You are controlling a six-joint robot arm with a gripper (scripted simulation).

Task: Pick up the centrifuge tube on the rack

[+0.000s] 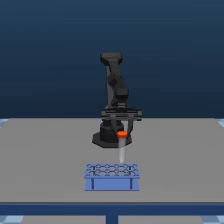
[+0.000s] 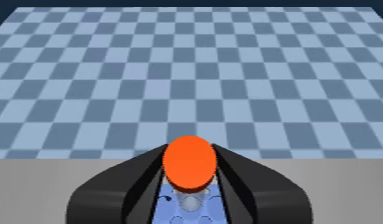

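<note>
The centrifuge tube (image 1: 121, 148), whitish with an orange-red cap, hangs upright just above the blue rack (image 1: 111, 176), its tip clear above the rack's top holes. My gripper (image 1: 122, 131) is shut on the tube near its cap. In the wrist view the orange cap of the centrifuge tube (image 2: 189, 162) sits between my two black fingers (image 2: 125, 187), with the blue rack (image 2: 183, 210) seen below it. The tube's tip is no longer inside a hole.
The arm's black base (image 1: 107, 137) stands on the grey table (image 1: 45, 160) behind the rack. The table's front edge runs just in front of the rack. A checkered floor (image 2: 187, 75) fills the wrist view beyond the table.
</note>
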